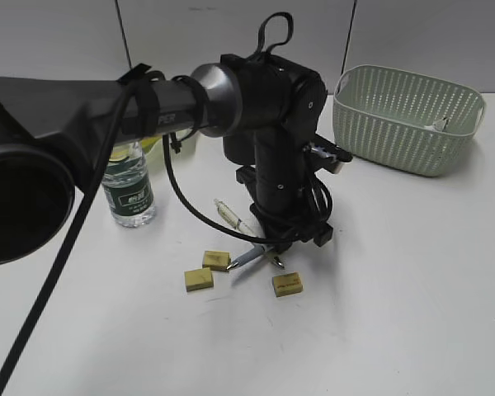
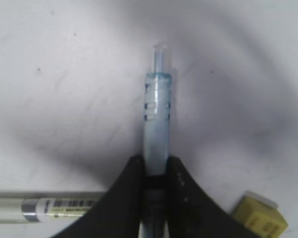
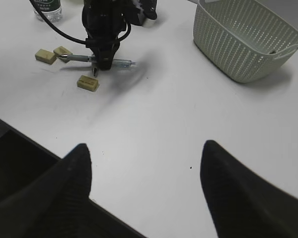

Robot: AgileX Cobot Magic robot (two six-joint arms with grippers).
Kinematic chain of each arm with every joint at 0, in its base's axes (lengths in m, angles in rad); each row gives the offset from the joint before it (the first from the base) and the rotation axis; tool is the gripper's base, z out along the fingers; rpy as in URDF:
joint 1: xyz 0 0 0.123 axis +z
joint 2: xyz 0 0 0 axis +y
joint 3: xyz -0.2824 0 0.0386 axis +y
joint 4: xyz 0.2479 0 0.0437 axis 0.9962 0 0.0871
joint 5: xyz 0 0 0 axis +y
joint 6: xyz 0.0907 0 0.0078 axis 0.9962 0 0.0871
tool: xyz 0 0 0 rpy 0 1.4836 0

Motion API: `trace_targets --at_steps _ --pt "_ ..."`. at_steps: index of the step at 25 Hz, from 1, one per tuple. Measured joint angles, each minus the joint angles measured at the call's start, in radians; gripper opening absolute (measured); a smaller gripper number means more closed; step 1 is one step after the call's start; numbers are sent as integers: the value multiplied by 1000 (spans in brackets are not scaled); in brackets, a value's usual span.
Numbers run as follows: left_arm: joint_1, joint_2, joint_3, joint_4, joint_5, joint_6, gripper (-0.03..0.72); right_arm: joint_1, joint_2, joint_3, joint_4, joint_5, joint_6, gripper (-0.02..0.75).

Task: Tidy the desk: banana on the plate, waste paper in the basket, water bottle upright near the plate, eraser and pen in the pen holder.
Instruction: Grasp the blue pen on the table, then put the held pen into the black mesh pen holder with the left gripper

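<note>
My left gripper (image 1: pixel 268 246) (image 2: pixel 155 163) points down at the desk (image 1: pixel 379 289) and is shut on a pale blue pen (image 2: pixel 157 114), also seen in the right wrist view (image 3: pixel 123 62). A second pen (image 1: pixel 233 217) (image 2: pixel 39 208) lies beside it. Three yellow erasers (image 1: pixel 216 260) (image 1: pixel 199 279) (image 1: pixel 287 285) lie around the pens. The water bottle (image 1: pixel 130 194) stands upright at the left. The basket (image 1: pixel 408 120) holds the waste paper (image 1: pixel 440 124). My right gripper (image 3: pixel 146 153) is open and empty above bare desk. A pale green sliver of the plate (image 1: pixel 151 145) shows behind the left arm. The banana and pen holder are hidden.
The left arm (image 1: pixel 148 107) fills the left foreground of the exterior view and hides the back left of the desk. The desk's front edge (image 3: pixel 35 144) runs close under my right gripper. One eraser (image 2: pixel 260 218) lies just right of the left jaws.
</note>
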Motion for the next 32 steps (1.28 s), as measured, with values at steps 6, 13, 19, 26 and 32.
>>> trace_targets --at_steps 6,13,19,26,32 --pt "-14 -62 -1 0 1 0 93 0 0 0 0 0 0 542" --pt "-15 -171 -21 13 1 -3 93 0 0 0 0 0 0 542" --pt "-1 -276 -22 52 -131 -61 93 0 0 0 0 0 0 542" --pt "55 -343 -22 139 -270 -115 93 0 0 0 0 0 0 542" --pt "108 -346 -21 155 -456 -192 93 0 0 0 0 0 0 542"
